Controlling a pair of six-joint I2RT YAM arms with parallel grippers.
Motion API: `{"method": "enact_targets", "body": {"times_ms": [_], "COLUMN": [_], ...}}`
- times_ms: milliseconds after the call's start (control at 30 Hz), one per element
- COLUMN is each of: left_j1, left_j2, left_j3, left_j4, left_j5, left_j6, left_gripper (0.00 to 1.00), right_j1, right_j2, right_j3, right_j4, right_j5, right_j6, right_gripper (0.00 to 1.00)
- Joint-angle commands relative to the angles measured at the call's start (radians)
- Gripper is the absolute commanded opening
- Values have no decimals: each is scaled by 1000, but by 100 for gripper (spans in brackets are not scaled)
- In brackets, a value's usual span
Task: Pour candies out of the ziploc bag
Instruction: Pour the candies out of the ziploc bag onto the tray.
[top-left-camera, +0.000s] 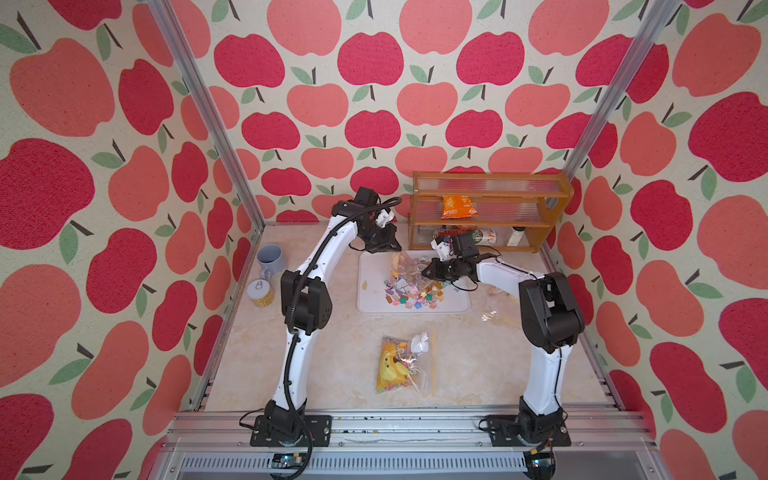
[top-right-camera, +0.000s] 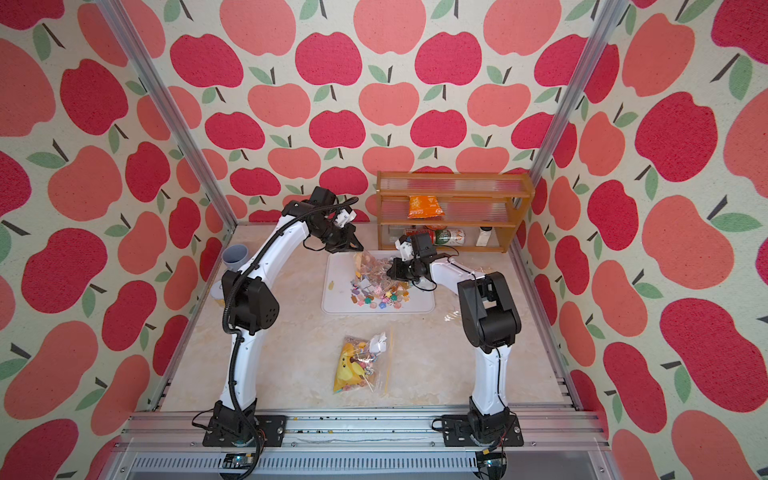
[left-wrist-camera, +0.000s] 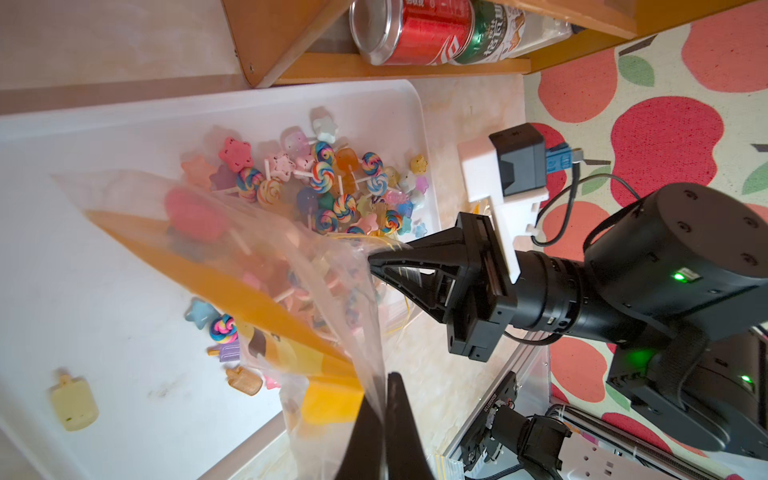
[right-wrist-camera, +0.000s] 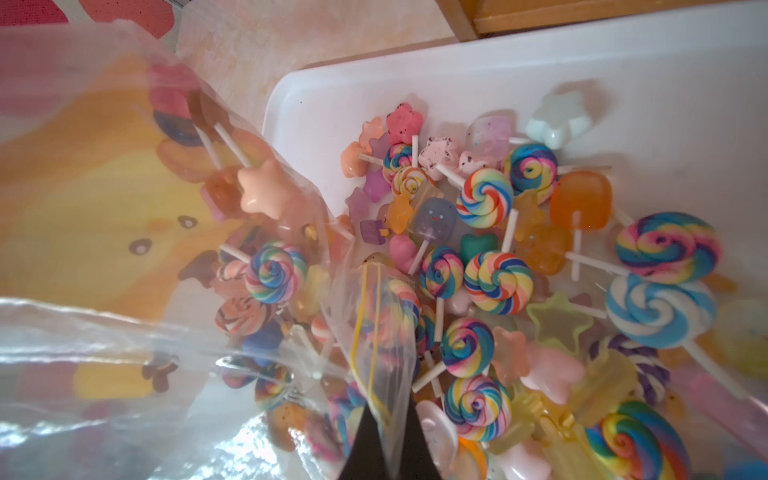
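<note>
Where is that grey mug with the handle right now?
In a top view, the grey mug sits at the left edge of the beige marbled tabletop, just behind a small yellow pull-tab can.

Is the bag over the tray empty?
No: the right wrist view shows several candies inside the bag, while others lie loose on the tray.
</note>
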Motion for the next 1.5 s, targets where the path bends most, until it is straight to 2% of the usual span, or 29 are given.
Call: {"method": "enact_targets", "body": {"times_ms": [0, 433, 733, 833, 900, 933, 967, 1000, 1033, 1067, 1100, 1167, 1333, 1467], "left_j1": [-6, 5, 27, 37, 54, 65, 81, 101, 114, 123, 125, 125, 114, 110], "left_j2": [-52, -79, -107, -111, -120, -126, -130, -133, -133, -128, -120, -97, -45, 7], "left_j3": [51, 99, 83, 67, 34, 16, -13, -49, -76, -101, -117, -141, -160, -153], "left_j4": [-5, -35, -54, -65, -64, -65, -66, -57, -52, -56, -61, -64, -29, -11], "left_j5": [29, 26, 23, 5, -47, -78, -106, -110, -128, -167, -219, -277, -307, -261], "left_j6": [-15, -12, 5, 13, 4, 0, -9, -21, -30, -28, -14, 0, 7, -9], "left_gripper": [0, 0, 0, 0, 0, 8, 31, 50, 59, 83, 97, 100, 99, 99], "right_j1": [0, 53, 76, 76, 76, 76, 76, 76, 76, 76, 76, 76, 79, 83], "right_j2": [-16, 48, 103, 108, 103, 101, 99, 98, 96, 96, 95, 93, 87, 84], "right_j3": [-15, 25, 71, 82, 83, 82, 81, 81, 81, 81, 81, 81, 87, 90], "right_j4": [52, 107, 119, 107, 98, 95, 92, 91, 89, 90, 90, 90, 89, 87], "right_j5": [-32, -45, -48, -46, -41, -39, -41, -42, -42, -44, -44, -45, -44, -42], "right_j6": [32, 87, 110, 107, 97, 94, 93, 92, 90, 90, 90, 91, 93, 95], "right_gripper": [0, 2, 3, 3, 3, 3, 3, 3, 3, 3, 3, 3, 3, 3]}}
